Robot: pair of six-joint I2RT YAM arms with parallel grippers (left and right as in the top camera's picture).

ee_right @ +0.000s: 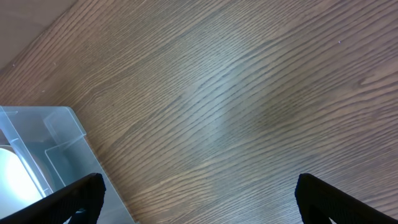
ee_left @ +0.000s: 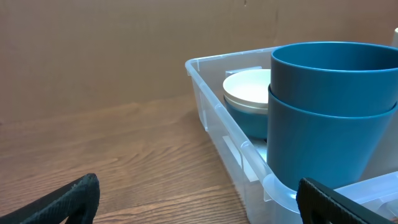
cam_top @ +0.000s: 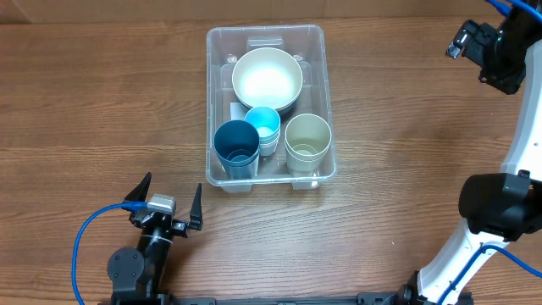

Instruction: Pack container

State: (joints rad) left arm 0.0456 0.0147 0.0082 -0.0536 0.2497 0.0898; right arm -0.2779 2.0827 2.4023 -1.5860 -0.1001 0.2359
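The container, a clear rectangular bin, stands in the middle of the wooden table. Inside it sit a cream bowl at the far end, stacked dark blue cups, light blue cups and beige cups. My left gripper is open and empty, well above the table just in front of the bin's near left corner. In the left wrist view the left gripper faces the bin wall and the dark blue cups. My right gripper hangs open and empty at the far right, away from the bin.
In the right wrist view the right gripper looks down on bare wood, with a corner of the bin at the lower left. The right arm's base stands at the table's near edge, right of the middle. A blue cable loops by the left arm.
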